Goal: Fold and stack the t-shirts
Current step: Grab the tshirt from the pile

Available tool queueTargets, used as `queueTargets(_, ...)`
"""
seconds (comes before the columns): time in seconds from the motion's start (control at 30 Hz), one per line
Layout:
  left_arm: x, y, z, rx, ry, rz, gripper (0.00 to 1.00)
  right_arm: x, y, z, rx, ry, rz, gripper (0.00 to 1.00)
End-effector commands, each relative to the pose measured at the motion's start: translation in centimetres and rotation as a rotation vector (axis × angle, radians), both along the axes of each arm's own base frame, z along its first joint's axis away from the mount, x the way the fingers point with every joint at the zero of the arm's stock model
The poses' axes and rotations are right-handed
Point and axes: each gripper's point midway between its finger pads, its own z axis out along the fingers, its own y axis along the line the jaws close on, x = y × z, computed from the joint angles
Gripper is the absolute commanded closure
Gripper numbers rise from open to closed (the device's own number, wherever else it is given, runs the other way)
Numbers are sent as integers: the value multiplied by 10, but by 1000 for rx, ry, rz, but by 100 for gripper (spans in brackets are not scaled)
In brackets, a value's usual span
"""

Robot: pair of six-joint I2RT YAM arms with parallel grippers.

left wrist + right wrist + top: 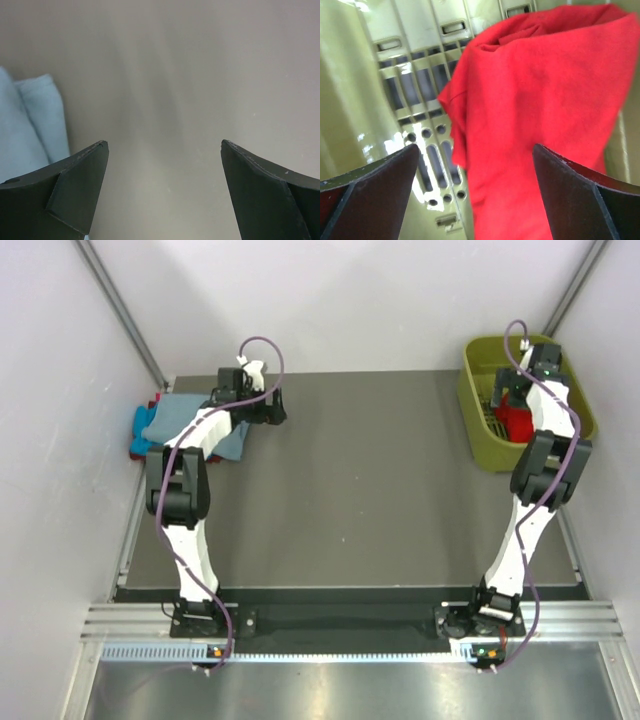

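A folded grey-blue t-shirt [228,445] lies at the table's back left on a turquoise one [142,424], with a bit of red cloth [152,403] behind them. My left gripper [272,406] is open and empty over bare table just right of the pile. In the left wrist view [164,145] the grey-blue shirt [27,125] shows at the left edge. The bright red t-shirt [515,424] lies crumpled in the olive-green basket [478,435]. My right gripper [499,395] is open inside the basket, its jaws [475,147] either side of the red shirt's [540,100] edge.
The basket's slotted floor [410,75] shows left of the red shirt. The basket stands at the back right corner against the wall. White walls close in the table on three sides. The dark table [360,480] spans between the arms.
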Motion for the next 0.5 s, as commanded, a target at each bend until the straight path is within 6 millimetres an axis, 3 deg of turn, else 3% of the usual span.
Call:
queueTargets(0.0, 15, -3, 13, -6, -22, 5, 1, 17, -19, 4, -44, -48, -34, 3)
queueTargets(0.03, 12, -9, 14, -24, -16, -36, 1, 18, -22, 3, -58, -50, -47, 7)
queueTargets(0.1, 5, -14, 10, -16, 1, -77, 1, 19, -26, -2, -67, -44, -58, 31)
queueTargets(0.13, 4, -15, 5, -18, 16, -80, 1, 18, -30, 0, -82, -48, -76, 47)
queueTargets(0.17, 3, -16, 3, -21, 21, -86, 1, 19, -32, 1, -88, -52, -85, 72)
queueTargets(0.2, 4, -15, 1, 0, 12, -101, 1, 19, -33, 6, -95, -60, -92, 81)
queueTargets(0.23, 4, -15, -3, 5, 16, -98, 1, 18, -35, 11, -104, -69, -99, 96)
queueTargets(0.37, 7, -16, -3, 6, 13, -95, 1, 16, -33, 47, -119, -129, -103, 100)
queueTargets(0.47, 10, -12, 3, -4, 10, -21, 1, 12, -28, 91, -128, -206, -102, 100)
